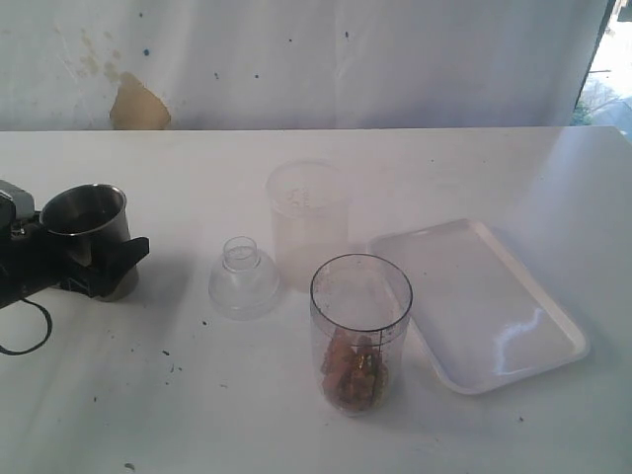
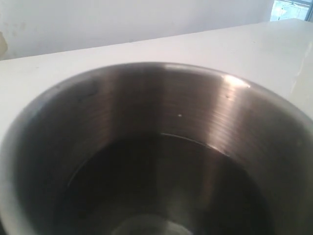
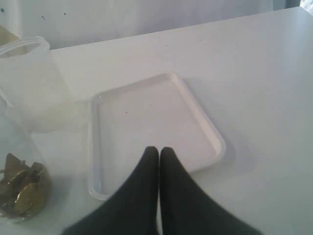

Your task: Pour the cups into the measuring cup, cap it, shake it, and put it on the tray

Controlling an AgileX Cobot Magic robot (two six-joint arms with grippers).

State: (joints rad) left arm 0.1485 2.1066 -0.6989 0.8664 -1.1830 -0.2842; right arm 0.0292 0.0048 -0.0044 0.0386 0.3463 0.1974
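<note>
The steel tumbler (image 1: 87, 215) stands at the table's left between the jaws of my left gripper (image 1: 107, 259), which is open around it. The tumbler's inside (image 2: 161, 147) fills the left wrist view and looks empty. The clear measuring cup (image 1: 360, 331) with its black scale stands uncapped at centre front and holds brown and gold pieces (image 3: 22, 188). The white tray (image 1: 513, 326) lies just to its right. My right gripper (image 3: 159, 149) is shut on nothing and held up short of the tray (image 3: 146, 112). The wooden cup is out of view.
A frosted unmarked cup (image 1: 308, 222) stands behind the measuring cup. A clear domed cap (image 1: 243, 278) sits on the table left of them. The table's far edge meets a white wall. Small dark specks lie near the table's front left.
</note>
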